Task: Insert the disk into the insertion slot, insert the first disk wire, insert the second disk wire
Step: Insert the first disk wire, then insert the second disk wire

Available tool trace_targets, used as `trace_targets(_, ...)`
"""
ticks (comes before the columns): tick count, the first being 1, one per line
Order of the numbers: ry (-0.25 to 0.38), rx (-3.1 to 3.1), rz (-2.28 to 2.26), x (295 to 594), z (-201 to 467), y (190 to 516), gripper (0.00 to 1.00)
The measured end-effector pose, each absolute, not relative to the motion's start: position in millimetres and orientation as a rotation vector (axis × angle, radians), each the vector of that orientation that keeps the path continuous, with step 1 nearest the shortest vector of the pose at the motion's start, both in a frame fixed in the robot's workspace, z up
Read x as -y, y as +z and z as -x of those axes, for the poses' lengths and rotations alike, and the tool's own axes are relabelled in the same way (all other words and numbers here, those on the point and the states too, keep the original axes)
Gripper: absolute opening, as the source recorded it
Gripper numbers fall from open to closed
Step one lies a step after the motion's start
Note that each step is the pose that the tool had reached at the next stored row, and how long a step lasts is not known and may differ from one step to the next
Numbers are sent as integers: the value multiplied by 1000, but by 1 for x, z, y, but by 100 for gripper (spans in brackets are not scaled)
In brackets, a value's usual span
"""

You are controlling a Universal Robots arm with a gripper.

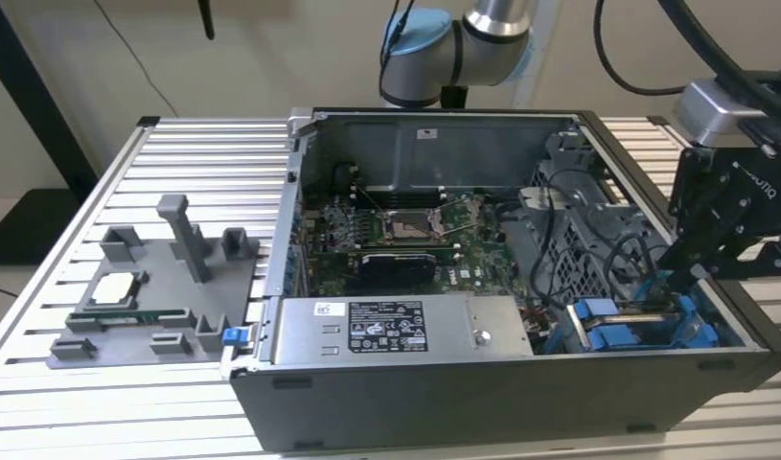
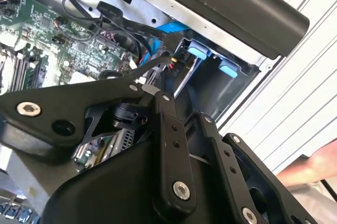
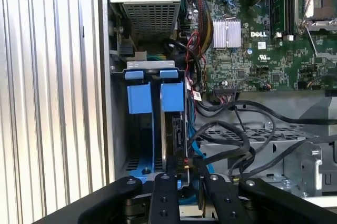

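Observation:
The disk (image 3: 174, 129) stands edge-on inside the insertion slot (image 3: 138, 129), a grey metal cage at the case's corner. Its blue carrier tabs (image 3: 171, 96) sit beside a second pair of blue tabs (image 3: 138, 97). In the exterior view the cage with its blue tabs (image 1: 623, 331) lies at the case's right front. My gripper (image 1: 676, 281) reaches down into it. In both wrist views the gripper (image 3: 182, 170) (image 2: 169, 61) is open beside a small dark wire connector at the disk's end. A thin blue wire (image 2: 164, 29) runs up from there.
A grey labelled power-supply box (image 1: 390, 331) lies along the case front, with the motherboard (image 1: 403, 230) behind it. Black cables (image 3: 237, 134) loop beside the cage. A grey fixture tray (image 1: 160, 287) sits on the slatted table at the exterior view's left. A person's hand (image 2: 310, 168) is beyond the case.

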State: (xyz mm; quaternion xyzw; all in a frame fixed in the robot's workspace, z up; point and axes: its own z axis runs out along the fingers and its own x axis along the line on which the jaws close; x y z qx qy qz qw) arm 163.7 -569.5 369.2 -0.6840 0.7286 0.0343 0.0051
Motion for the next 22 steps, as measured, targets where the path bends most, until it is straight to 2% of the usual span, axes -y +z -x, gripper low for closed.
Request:
trace_targets(14,104,-2290,2150,557,-172,372,100)
trace_targets(22,152,-2313,2171,556,-188,372,100)
